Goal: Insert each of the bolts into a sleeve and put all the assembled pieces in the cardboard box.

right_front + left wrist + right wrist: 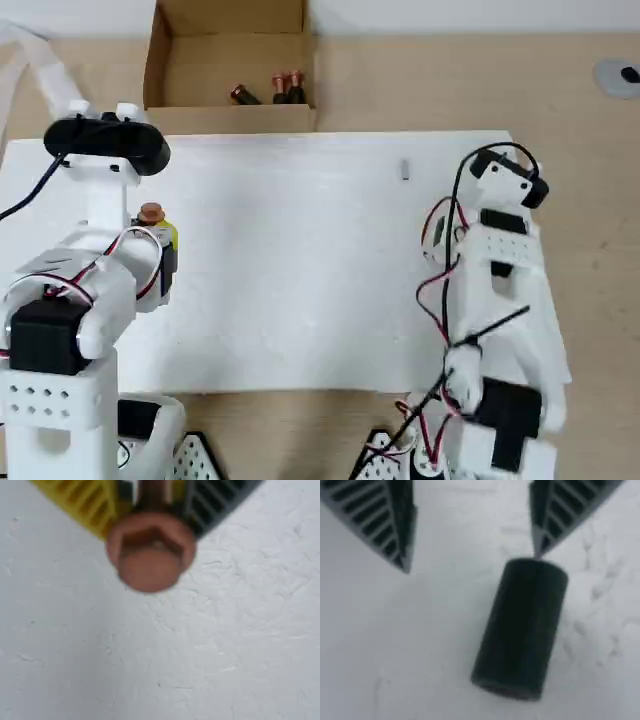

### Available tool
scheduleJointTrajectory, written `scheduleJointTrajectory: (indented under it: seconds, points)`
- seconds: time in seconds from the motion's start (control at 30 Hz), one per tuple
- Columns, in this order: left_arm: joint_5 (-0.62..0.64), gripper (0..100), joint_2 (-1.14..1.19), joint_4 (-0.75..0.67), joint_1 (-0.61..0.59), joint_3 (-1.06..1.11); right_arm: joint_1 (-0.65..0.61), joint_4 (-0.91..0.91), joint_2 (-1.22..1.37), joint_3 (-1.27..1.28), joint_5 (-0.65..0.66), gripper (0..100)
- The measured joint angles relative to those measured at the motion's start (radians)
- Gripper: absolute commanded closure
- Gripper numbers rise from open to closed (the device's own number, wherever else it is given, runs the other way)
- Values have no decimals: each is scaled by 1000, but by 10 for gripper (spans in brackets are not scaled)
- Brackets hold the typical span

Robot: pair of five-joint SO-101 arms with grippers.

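My left gripper [152, 525] is shut on a copper bolt [150, 555], whose hex head shows between a yellow finger [85, 502] and a black one. In the high view that bolt [151, 212] sits at the left gripper [157, 232], above the left side of the white sheet [300, 280]. My right gripper [470, 557] is open over a black sleeve [520, 630] lying on its side on the sheet. One fingertip [540, 545] touches the sleeve's end. The cardboard box [155, 70] stands at the back and holds several copper-and-black assembled pieces [270, 92].
The right arm [495, 250] stretches over the sheet's right side with loose red and black wires. A small grey mark [404, 170] lies near the sheet's far edge. A grey disc [618, 78] rests on the wooden table at the far right.
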Motion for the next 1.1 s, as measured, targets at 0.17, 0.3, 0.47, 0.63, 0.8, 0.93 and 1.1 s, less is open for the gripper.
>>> scheduleJointTrajectory:
  seconds: [0.17, 0.3, 0.47, 0.63, 0.8, 0.93, 1.1]
  points:
    - [0, 994, 0, 0, 0, 0, 5, 0, 169, -123, -12, 844]
    - [2, 994, 0, 2, 0, 0, 6, 9, 241, -183, -14, 865]
    - [2, 994, 0, 2, 0, 0, 6, 20, 279, -218, -14, 866]
    - [2, 994, -2, 2, 0, 52, 6, 31, 301, -250, -18, 865]
    - [2, 994, 0, 2, 0, 68, 6, 32, 315, -267, -5, 864]
    - [2, 994, 0, 2, 0, 68, 6, 60, 318, -279, 38, 857]
    - [2, 994, 0, 2, 0, 68, 5, 176, 358, -373, 117, 772]
